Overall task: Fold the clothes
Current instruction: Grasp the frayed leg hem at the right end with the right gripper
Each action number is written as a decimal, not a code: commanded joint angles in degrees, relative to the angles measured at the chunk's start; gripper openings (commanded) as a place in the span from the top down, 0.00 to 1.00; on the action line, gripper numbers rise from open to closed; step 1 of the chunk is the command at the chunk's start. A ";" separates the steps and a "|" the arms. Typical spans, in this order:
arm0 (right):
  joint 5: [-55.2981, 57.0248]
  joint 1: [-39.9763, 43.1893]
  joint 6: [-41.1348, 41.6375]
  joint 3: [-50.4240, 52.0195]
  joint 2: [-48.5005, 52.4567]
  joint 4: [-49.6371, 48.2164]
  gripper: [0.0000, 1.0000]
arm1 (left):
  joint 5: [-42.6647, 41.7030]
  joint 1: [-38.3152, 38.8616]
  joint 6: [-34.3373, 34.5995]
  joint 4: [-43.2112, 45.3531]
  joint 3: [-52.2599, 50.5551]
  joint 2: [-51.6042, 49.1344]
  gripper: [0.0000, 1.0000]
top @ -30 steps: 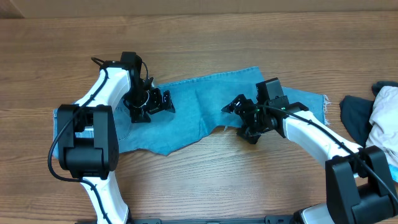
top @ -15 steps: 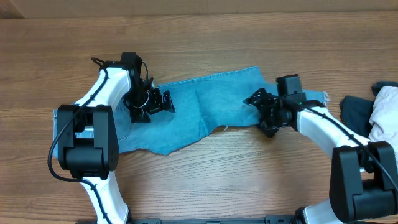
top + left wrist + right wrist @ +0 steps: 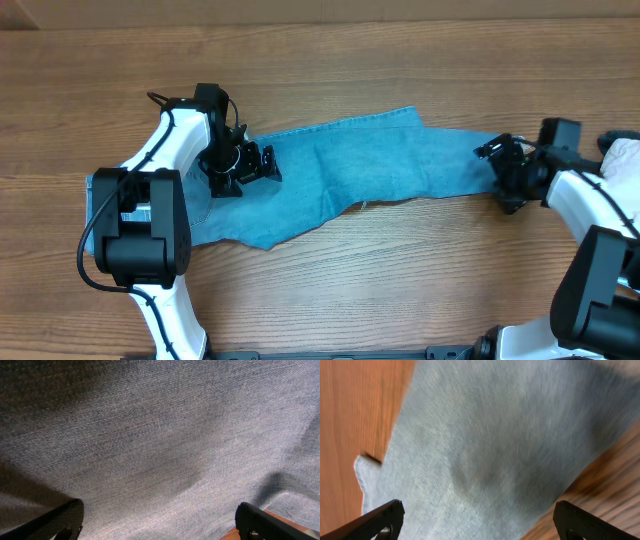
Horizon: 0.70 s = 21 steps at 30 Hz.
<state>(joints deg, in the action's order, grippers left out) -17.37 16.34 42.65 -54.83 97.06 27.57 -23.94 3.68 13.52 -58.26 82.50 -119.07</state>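
The clothes are light blue denim jeans (image 3: 350,170) lying flat across the table, one leg stretched out to the right. My left gripper (image 3: 260,165) hovers low over the left part of the jeans, jaws wide open. In the left wrist view denim (image 3: 160,440) fills the picture beneath the left gripper (image 3: 160,525), with nothing held. My right gripper (image 3: 500,172) is over the far right end of the leg, also open. In the right wrist view the leg (image 3: 490,445) runs diagonally under the right gripper (image 3: 480,522), with bare wood on both sides.
A pile of other garments lies at the right edge: a dark cloth (image 3: 570,185) and a white one (image 3: 625,165). The wooden table (image 3: 400,290) extends in front of the jeans. A strip of wood (image 3: 300,70) runs behind them.
My right arm has travelled to the right along the jeans leg, from its middle to its far end, staying open. The left arm has not moved.
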 commanded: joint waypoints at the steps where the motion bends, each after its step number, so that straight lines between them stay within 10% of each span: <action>1: 1.95 1.97 -8.74 -5.99 0.37 2.36 0.00 | 2.08 0.09 -1.77 2.10 -0.13 -2.43 0.00; 21: 9.88 4.37 -9.68 -7.28 3.15 2.08 0.00 | 2.03 0.09 -1.77 2.14 -0.13 -2.43 0.00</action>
<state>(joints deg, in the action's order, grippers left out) -8.49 20.60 33.39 -60.97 98.98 30.61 -23.94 3.68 13.52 -58.11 82.50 -119.07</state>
